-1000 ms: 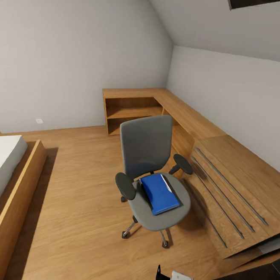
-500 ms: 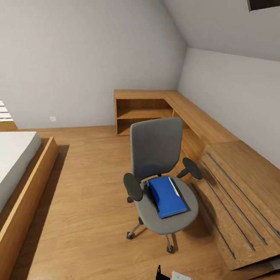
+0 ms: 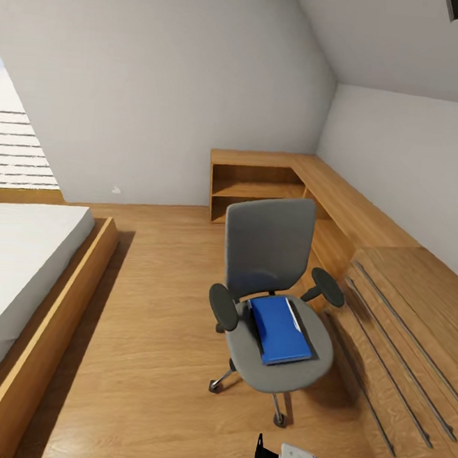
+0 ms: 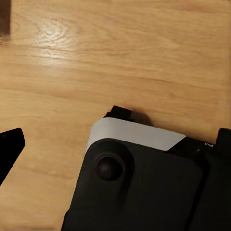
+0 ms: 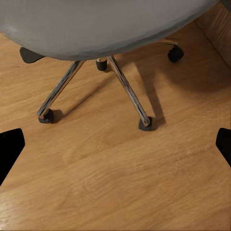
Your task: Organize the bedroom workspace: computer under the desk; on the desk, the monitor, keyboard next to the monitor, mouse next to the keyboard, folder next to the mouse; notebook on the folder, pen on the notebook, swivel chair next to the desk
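The swivel chair (image 3: 265,250), with a grey back and seat and black armrests, stands on the wood floor in the middle of the bedroom, its back toward the far wall. The bright blue folder (image 3: 280,330) lies flat on its seat. In the right wrist view the seat's grey underside (image 5: 96,24) and the silver base legs (image 5: 127,91) with castors are close ahead, and my right gripper (image 5: 115,147) is open above bare floor. My left gripper (image 4: 115,149) is open and points down at the floor and a dark part of my own body (image 4: 144,192).
A low bed (image 3: 15,271) in a wooden frame runs along the left. To the chair's right stands a light-wood dresser (image 3: 401,330) with long bar handles, touching or nearly touching the armrest. A wooden corner shelf unit (image 3: 261,183) lines the far wall. Open floor lies between bed and chair.
The whole picture has shifted right and slightly down, so the camera has turned left: more of the bed and a blind-covered window show. Chair and folder keep their places.
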